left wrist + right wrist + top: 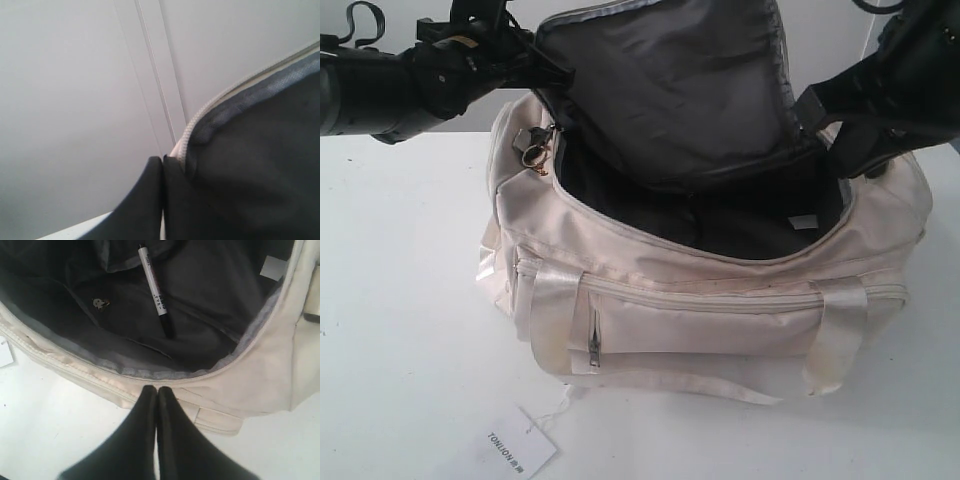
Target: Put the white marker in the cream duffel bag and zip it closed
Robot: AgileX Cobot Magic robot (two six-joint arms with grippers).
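The cream duffel bag (700,320) lies on the white table with its top wide open. Its grey-lined flap (670,80) is held upright by my left gripper (548,62), which is shut on the flap's zipper edge (186,140). The white marker (154,287), black cap pointing down, lies inside on the bag's dark lining. It does not show in the exterior view. My right gripper (157,389) is shut with nothing in it, hovering just above the cream rim (210,382) at the bag's right end.
The gold ring zipper pull (535,150) hangs at the bag's left end. A white hang tag (515,445) lies on the table in front. The handles (555,310) drape over the front pocket. A white label (273,266) is sewn inside.
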